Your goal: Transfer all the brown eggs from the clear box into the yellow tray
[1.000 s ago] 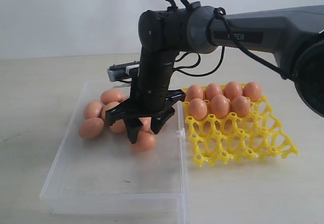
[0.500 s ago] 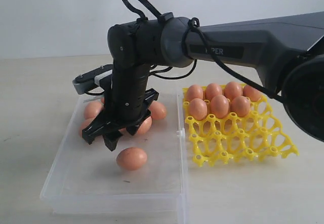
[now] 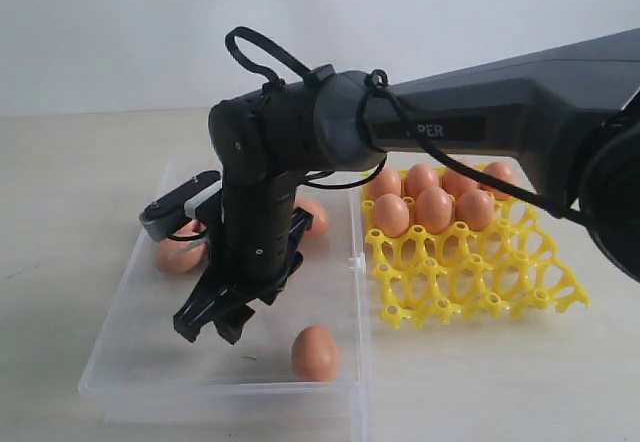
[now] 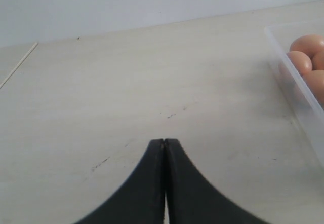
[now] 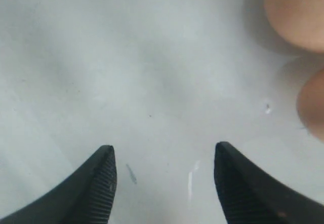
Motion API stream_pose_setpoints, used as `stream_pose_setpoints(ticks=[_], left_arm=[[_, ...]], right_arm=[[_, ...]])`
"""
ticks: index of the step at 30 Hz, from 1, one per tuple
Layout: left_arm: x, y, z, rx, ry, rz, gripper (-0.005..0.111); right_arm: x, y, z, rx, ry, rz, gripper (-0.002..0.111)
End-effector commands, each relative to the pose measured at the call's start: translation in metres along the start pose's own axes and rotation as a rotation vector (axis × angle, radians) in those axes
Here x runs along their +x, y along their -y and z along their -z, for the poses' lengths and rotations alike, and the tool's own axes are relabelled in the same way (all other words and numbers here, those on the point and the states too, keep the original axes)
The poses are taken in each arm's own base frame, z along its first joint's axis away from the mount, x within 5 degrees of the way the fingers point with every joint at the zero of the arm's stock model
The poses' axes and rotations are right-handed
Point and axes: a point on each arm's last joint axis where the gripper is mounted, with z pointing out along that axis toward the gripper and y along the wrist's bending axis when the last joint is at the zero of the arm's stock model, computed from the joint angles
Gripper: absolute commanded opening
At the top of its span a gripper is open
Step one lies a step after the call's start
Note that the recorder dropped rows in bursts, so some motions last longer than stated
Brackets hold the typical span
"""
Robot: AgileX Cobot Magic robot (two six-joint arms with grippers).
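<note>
Your right claw (image 3: 213, 324) hangs low inside the clear box (image 3: 200, 399), with its arm (image 3: 470, 112) reaching across from the right. The wrist view shows its 2 fingers (image 5: 104, 169) spread wide with nothing between them, close over the box floor; I cannot tell whether they touch it. 1 brown egg (image 3: 315, 352) lies alone on the box floor near the front right corner, apart from that claw. Other brown eggs (image 3: 178, 256) sit toward the far end of the box, partly hidden behind the arm, so their count cannot be told. The yellow tray (image 3: 470, 274) stands on the bench (image 3: 70, 162) just beside the box's right wall, and seated eggs (image 3: 433, 209) occupy its 2 far rows of cups. Your left claw (image 4: 163, 144) is pressed together with nothing pinched. It sits over open bench outside a side wall of the box, and 4 eggs show at that wall.
</note>
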Motion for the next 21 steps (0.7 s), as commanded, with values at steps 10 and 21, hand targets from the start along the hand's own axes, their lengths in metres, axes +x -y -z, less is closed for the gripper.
stream_pose_setpoints(ticks=[10,21], left_arm=[[-0.002,0.000,0.001,-0.003,0.016,0.007,0.000],[-0.002,0.000,0.001,-0.003,0.016,0.007,0.000]], right_arm=[[-0.002,0.066,0.061,-0.011,0.232,-0.505,0.056],[-0.001,0.072,0.034,-0.046,0.176,-0.611,0.056]])
